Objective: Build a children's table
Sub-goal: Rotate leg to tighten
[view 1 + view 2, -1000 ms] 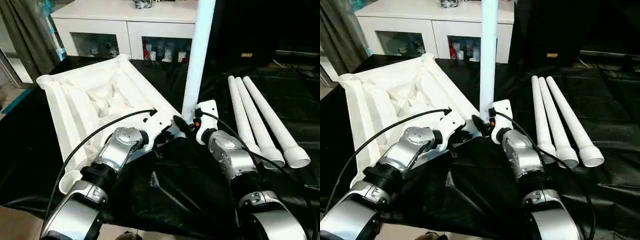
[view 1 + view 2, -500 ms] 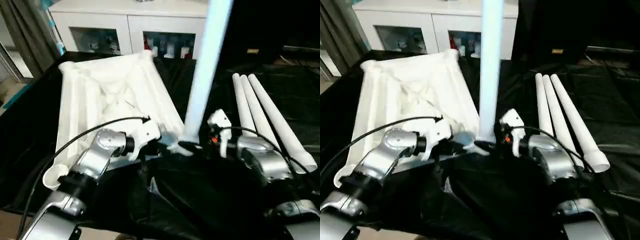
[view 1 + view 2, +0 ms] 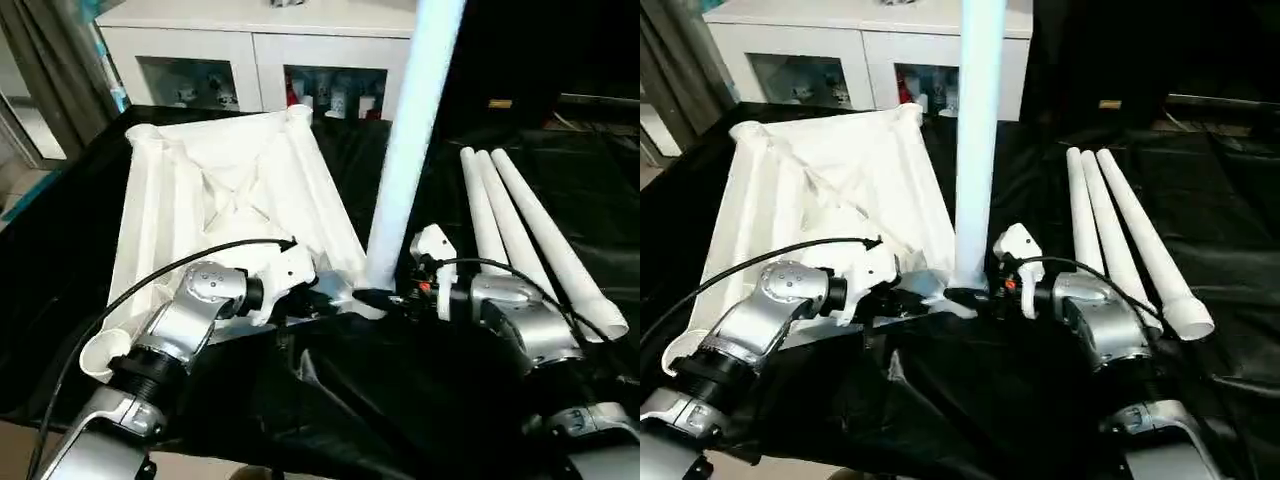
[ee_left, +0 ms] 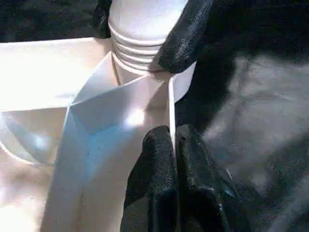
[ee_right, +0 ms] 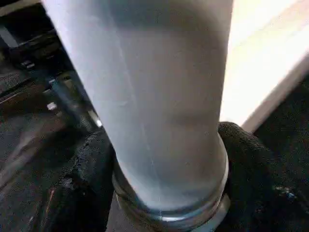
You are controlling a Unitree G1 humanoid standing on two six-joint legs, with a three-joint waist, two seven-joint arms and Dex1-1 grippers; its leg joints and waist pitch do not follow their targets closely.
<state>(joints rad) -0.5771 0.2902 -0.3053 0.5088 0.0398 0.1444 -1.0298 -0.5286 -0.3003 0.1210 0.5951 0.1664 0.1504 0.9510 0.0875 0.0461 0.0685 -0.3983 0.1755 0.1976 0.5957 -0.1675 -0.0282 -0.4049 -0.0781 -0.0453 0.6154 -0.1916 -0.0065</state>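
Since earlier frame, tabletop [image 3: 230,200] swung round on black sheet [image 3: 380,400]; both forearms spread outward. Upright leg [image 3: 405,170] stands in near corner socket. Right gripper [image 5: 159,193] clasps leg base, fingers either side. Left gripper [image 4: 171,150] pinched shut on tabletop rim. Three spare legs [image 3: 530,235] lie at right. Advice: hold leg plumb, keep rim steady, press straight down.

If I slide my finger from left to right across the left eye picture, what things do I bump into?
Curtain → upside-down tabletop → left end effector → upright leg → right end effector → three loose legs lying side by side.
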